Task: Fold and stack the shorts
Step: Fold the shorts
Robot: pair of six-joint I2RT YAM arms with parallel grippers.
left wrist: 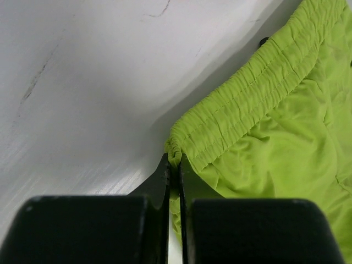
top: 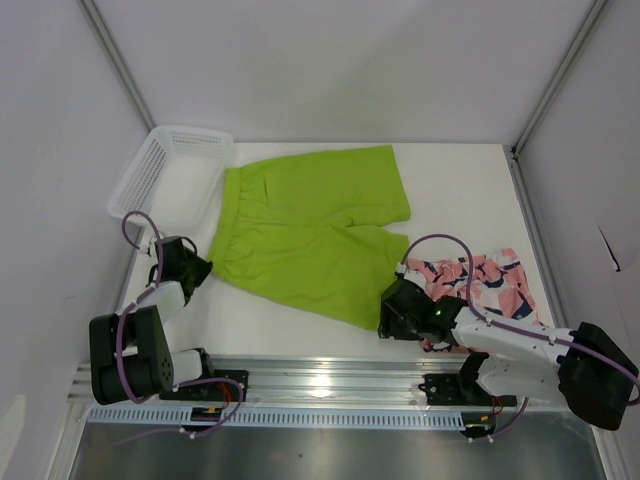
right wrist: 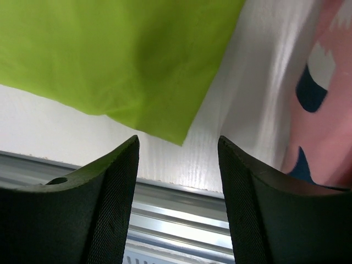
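White table [top: 455, 185], white panel walls [top: 330, 70] around.
Lime green shorts [top: 300, 235]: spread mid-table.
Mesh basket [top: 170, 175]: left-rear of them.
Pink printed shorts [top: 495, 285]: bunched to their right, partly hidden under the right arm [top: 520, 345].
Left gripper [left wrist: 175, 165]: clenched on their waistband corner.
Right gripper [right wrist: 179, 146]: jaws parted at their near hem corner.

White table [top: 460, 190] under spread lime shorts [top: 310, 235], seemingly crumpled pink shorts [top: 505, 280], mesh basket [top: 140, 175].

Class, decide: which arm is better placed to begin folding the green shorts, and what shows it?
Left, probably. The left gripper is shut on the waistband corner of the green shorts, ready to lift it over. The right gripper is open above the leg hem, gripping nothing.
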